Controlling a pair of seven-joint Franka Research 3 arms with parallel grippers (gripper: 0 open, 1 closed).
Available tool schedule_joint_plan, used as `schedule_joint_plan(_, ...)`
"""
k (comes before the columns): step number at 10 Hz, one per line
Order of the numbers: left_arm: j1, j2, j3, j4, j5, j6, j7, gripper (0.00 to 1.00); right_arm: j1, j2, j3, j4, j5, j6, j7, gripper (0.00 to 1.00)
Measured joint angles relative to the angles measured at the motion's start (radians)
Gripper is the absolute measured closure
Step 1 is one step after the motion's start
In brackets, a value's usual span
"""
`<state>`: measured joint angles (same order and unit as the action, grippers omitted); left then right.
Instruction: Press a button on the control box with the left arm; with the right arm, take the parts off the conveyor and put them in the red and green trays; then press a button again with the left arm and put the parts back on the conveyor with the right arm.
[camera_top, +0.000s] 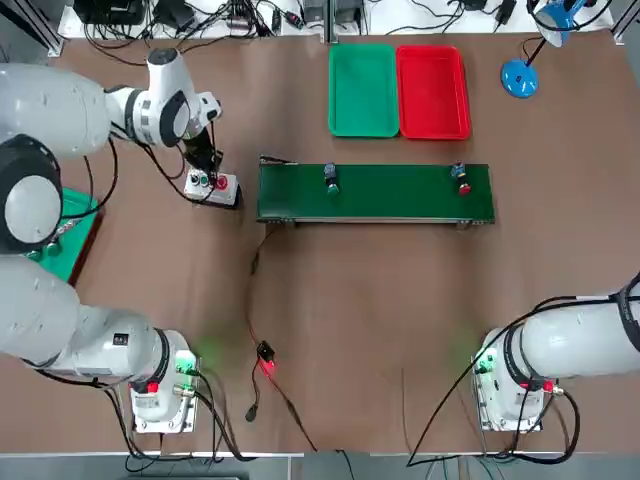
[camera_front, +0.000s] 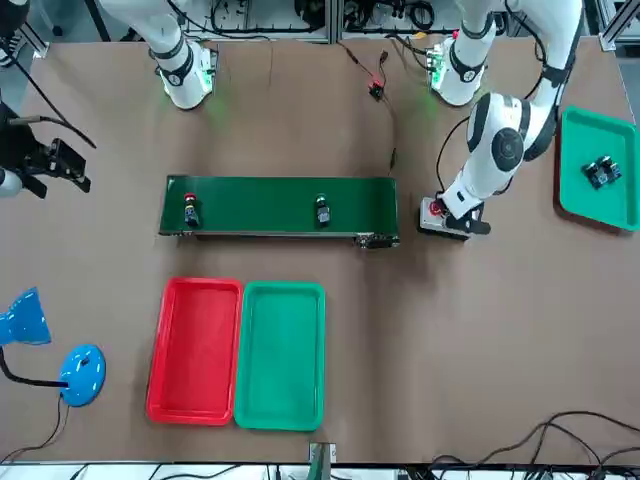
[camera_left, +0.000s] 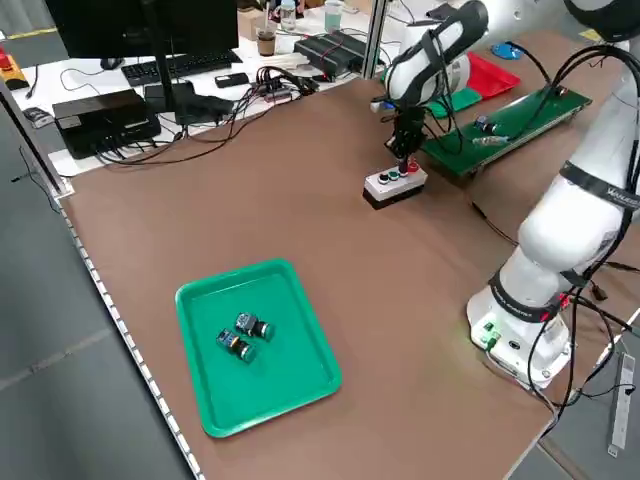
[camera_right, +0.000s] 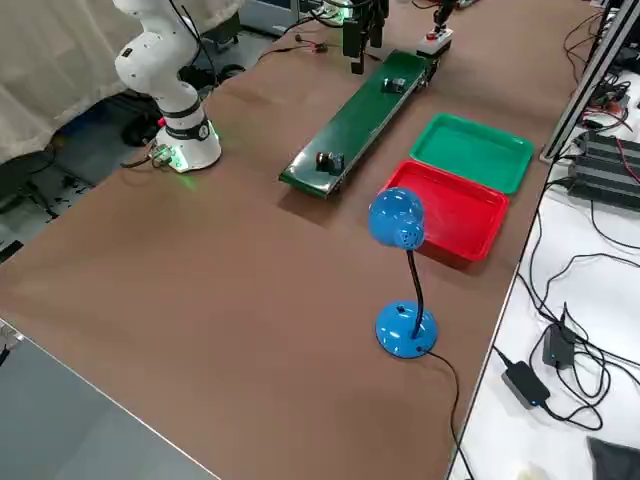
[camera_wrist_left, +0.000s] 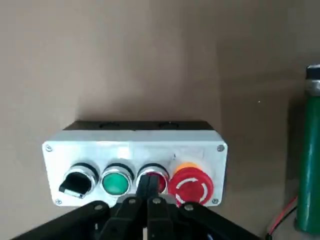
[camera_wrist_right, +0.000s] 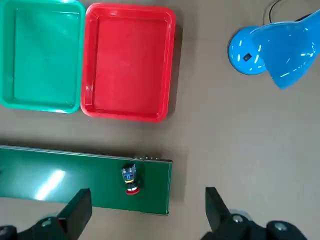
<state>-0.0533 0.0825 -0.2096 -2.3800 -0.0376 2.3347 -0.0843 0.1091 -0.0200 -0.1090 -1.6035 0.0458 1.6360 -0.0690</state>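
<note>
Green conveyor lies across table middle, two parts on belt — green-capped part near centre, red-capped part near right-arm end. Green tray and red tray side by side beyond conveyor. Control box just off conveyor's left end. Left gripper over box, fingers pinched together, tips at red button. Right gripper held high — fingers spread wide, holding nothing.

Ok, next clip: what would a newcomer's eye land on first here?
Probably the left gripper, shut, its tips at the red button of the control box beside the conveyor's end. Next, two small parts on the belt, one green-capped and one red-capped, with the green tray and red tray empty beyond it.
</note>
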Motion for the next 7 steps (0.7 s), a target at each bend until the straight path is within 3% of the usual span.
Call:
schedule_joint_plan(2, 0.006, -0.030, 0.001, 0.124, 0.000, -0.158, -0.002, 0.90, 0.000, 0.000, 0.000, 0.001, 0.000, 0.000, 0.000, 0.00)
schedule_joint_plan(4, 0.028, -0.043, 0.004, 0.284, 0.000, -0.255, -0.002, 0.59, 0.000, 0.000, 0.000, 0.002, 0.000, 0.000, 0.000, 0.00)
schedule_joint_plan(7, 0.044, -0.043, 0.065, 0.488, 0.000, -0.291, -0.003, 0.15, 0.000, 0.000, 0.001, 0.002, 0.000, 0.000, 0.000, 0.00)
